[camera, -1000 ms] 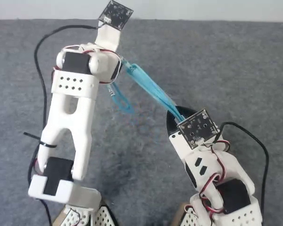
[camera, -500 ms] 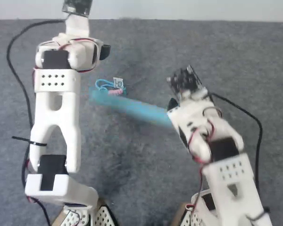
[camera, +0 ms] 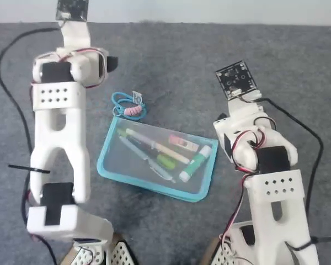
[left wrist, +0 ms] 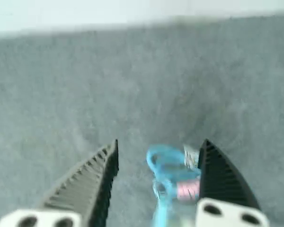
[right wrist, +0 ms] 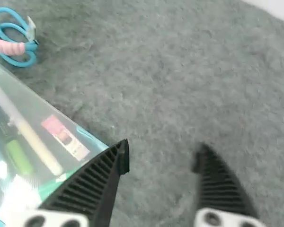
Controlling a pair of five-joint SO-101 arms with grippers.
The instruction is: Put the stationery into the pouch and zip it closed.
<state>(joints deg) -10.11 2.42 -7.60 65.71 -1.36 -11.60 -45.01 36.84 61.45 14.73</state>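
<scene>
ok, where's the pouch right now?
High view: the pouch lies flat on the grey mat, centre, between the left arm and the right arm, with the blue cord loop just off its far left corner.

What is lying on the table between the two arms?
The clear blue-edged pouch, stationery inside, lies between them, with a blue cord loop by its far corner. The high view shows both.

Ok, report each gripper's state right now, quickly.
Left gripper: open, holding nothing.
Right gripper: open, holding nothing.
</scene>
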